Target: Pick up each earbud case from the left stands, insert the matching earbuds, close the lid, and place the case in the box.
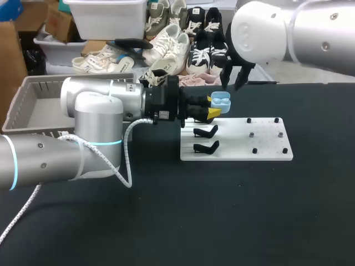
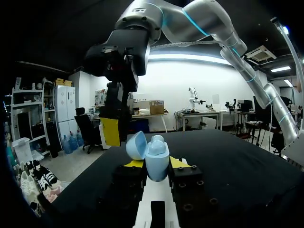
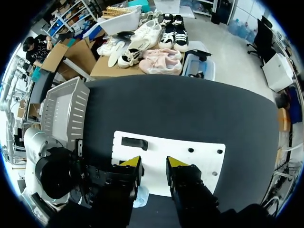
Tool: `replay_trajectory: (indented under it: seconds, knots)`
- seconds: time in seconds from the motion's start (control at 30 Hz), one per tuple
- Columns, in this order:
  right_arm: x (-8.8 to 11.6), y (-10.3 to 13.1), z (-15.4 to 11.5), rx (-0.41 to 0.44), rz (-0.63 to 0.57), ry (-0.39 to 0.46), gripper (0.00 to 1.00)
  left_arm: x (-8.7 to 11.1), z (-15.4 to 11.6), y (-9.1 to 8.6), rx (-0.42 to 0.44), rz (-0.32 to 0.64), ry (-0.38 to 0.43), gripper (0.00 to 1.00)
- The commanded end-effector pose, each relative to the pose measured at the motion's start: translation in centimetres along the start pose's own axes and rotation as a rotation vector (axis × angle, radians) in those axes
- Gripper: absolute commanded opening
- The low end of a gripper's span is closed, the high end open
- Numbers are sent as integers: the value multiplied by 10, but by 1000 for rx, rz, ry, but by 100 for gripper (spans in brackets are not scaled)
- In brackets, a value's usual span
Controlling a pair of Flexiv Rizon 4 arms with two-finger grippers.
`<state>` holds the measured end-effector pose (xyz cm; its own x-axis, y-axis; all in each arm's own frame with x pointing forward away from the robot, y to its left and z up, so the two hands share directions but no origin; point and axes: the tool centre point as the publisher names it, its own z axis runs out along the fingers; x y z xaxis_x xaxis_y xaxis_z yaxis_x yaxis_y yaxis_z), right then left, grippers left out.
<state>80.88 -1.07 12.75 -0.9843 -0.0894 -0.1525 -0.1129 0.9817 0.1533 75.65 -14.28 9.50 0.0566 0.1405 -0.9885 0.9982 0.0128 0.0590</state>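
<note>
Table (image 1: 222, 216): one, with a black top.
White board (image 1: 238, 143): one, lying flat on the table.
Stands (image 1: 206, 132): three, black, on the board's left end, one behind the other.
Pegs (image 1: 280, 133): six, small and dark, in two columns on the board's right half.
Earbud case (image 2: 156, 154): one, light blue, with its lid hinged open, raised above the board's far left corner.
Left gripper (image 1: 213, 109): one, on the arm that comes in from the left. Its two yellow-tipped fingers press the case from both sides and hold it.
Right gripper (image 3: 153, 164): one, hanging above the board near the case. Its fingers are parted with nothing between them.
Grey basket (image 1: 39, 108): one, at the table's far left, beyond the left arm.
</note>
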Motion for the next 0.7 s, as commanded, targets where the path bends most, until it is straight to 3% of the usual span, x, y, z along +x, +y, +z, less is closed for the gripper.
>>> replay_trajectory:
  seconds: [0.03, 0.7]
  knots:
    - [-6, 6, 7, 6, 1, 45, 30, 0, 0, -1, -3, 1, -1, 0]
    - [36, 10, -12, 17, -19, 12, 29, 0, 0, -1, -3, 1, -1, 0]
